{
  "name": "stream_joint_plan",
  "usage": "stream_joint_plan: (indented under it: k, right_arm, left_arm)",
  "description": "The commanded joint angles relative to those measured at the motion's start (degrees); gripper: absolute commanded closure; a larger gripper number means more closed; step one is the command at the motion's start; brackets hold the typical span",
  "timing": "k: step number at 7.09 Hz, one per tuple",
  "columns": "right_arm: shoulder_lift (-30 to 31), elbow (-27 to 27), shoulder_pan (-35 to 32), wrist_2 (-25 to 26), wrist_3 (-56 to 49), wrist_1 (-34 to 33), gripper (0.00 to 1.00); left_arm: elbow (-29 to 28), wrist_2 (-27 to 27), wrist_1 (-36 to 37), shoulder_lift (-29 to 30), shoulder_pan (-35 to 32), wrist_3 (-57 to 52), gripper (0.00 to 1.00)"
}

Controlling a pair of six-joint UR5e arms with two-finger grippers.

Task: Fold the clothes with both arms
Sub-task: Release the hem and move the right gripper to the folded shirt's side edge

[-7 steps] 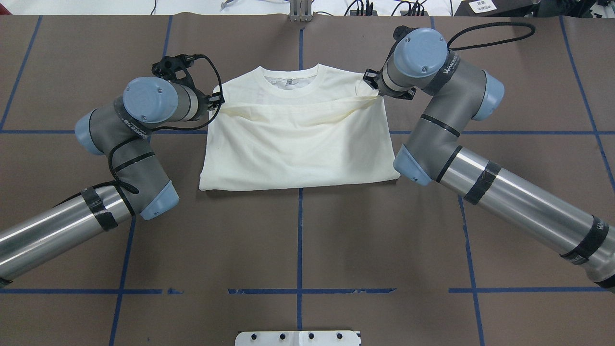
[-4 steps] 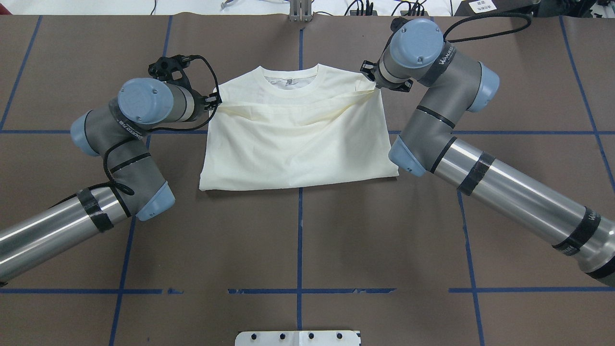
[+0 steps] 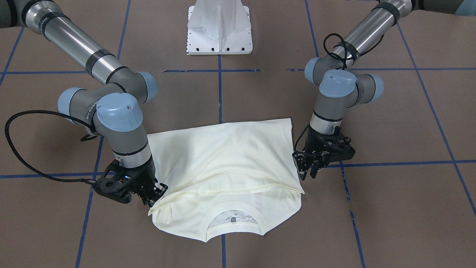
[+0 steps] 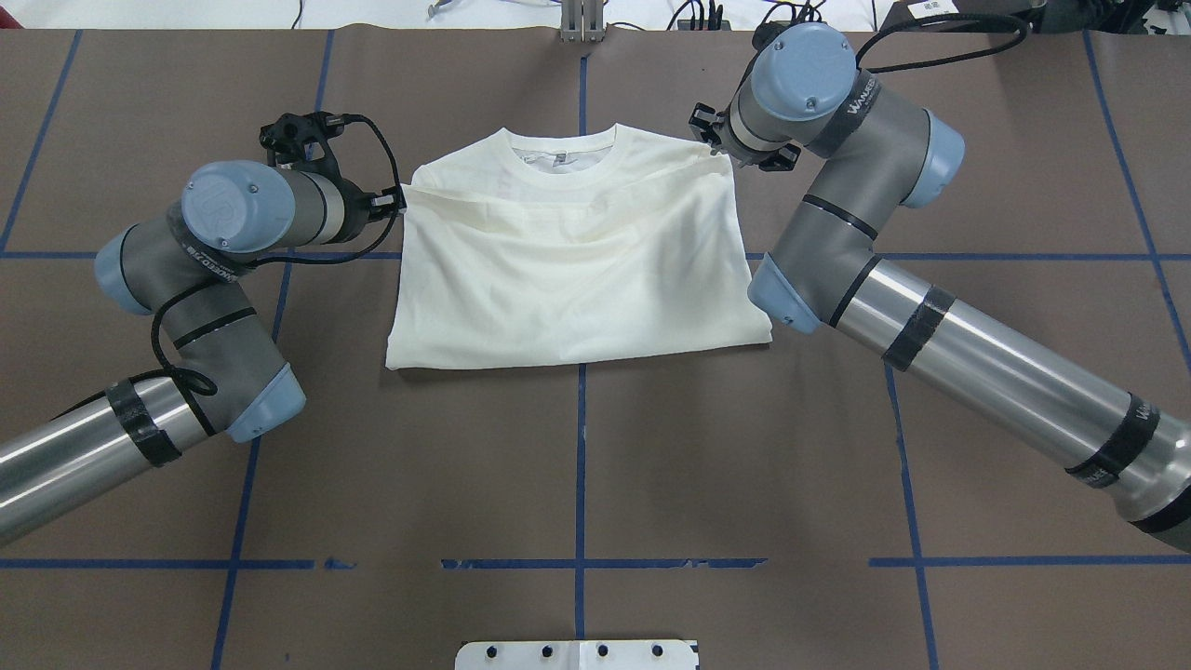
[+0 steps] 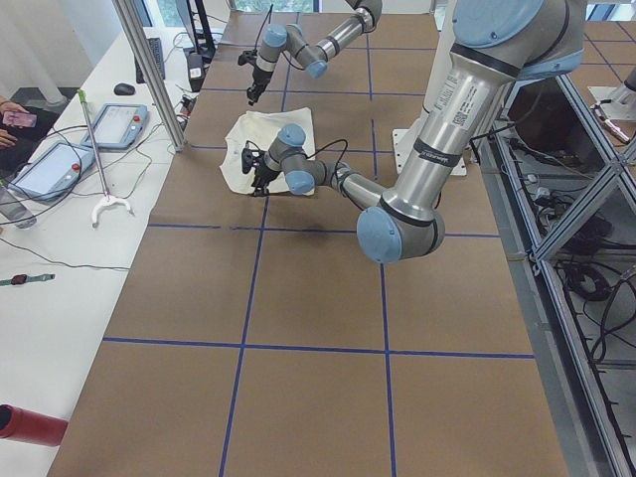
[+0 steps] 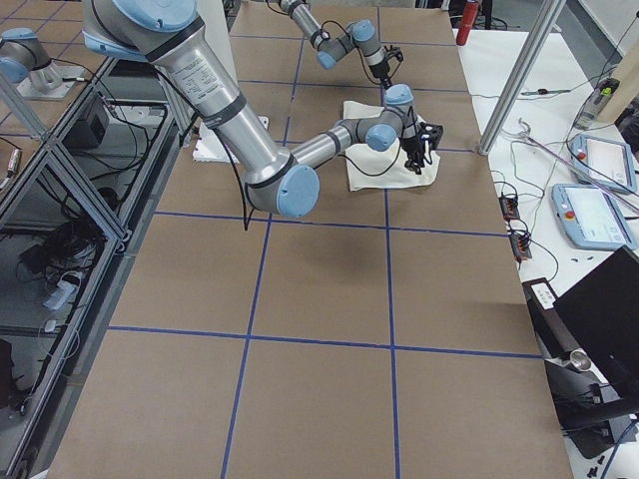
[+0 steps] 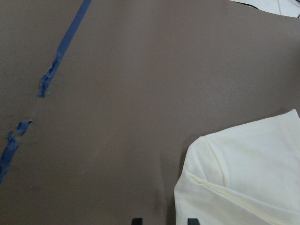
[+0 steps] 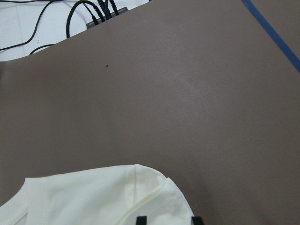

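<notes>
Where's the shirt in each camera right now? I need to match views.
Front-facing: shirt lower centre, neck toward bottom.
Overhead: upper centre, neck toward top.
Left exterior: upper left, small.
Right exterior: upper right, small.
Left wrist: bottom-right corner.
Right wrist: bottom-left.
Landmark, exterior views: white base, opposite the neck.

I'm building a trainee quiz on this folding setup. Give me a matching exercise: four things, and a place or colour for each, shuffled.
1 shirt
2 left hand
3 right hand
4 pedestal base

A at shirt's far corner, overhead view's right
B white
C cream
D at shirt's far corner, overhead view's left

Pairs: 1-C, 2-D, 3-A, 4-B
</notes>
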State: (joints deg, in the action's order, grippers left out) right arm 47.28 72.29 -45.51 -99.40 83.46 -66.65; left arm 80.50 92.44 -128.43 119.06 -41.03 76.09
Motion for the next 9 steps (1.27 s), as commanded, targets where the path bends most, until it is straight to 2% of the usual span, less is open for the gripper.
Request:
stream_joint_plan:
  k: [1,2,4,6,9]
  right_arm:
    - [6.46,10.59,0.94,-2.72,1.26,-0.49,0.36]
    - [13.29,18.59,3.82,-2.47,5.27,-0.50,0.34]
    - [19.83,25.42,8.66,-1.42,12.74,-0.41,0.28]
    - [21.44,25.80,11.57,0.42,21.10,-0.32,0.28]
    - [21.37,23.17,13.25,2.10,21.22,0.03,0.28]
  left_arm:
    - [2.98,0.02,0.02,-1.80,-0.10,-0.07,0.51]
    - [3.96,0.10,0.02,-2.33,-0.10,0.02,0.51]
    - [5.63,0.19,0.20,-3.38,-0.10,0.11,0.51]
    - [5.72,-0.07,0.11,-3.57,-0.01,0.11,0.51]
    - [5.73,-0.34,0.20,-3.57,0.07,0.11,0.50]
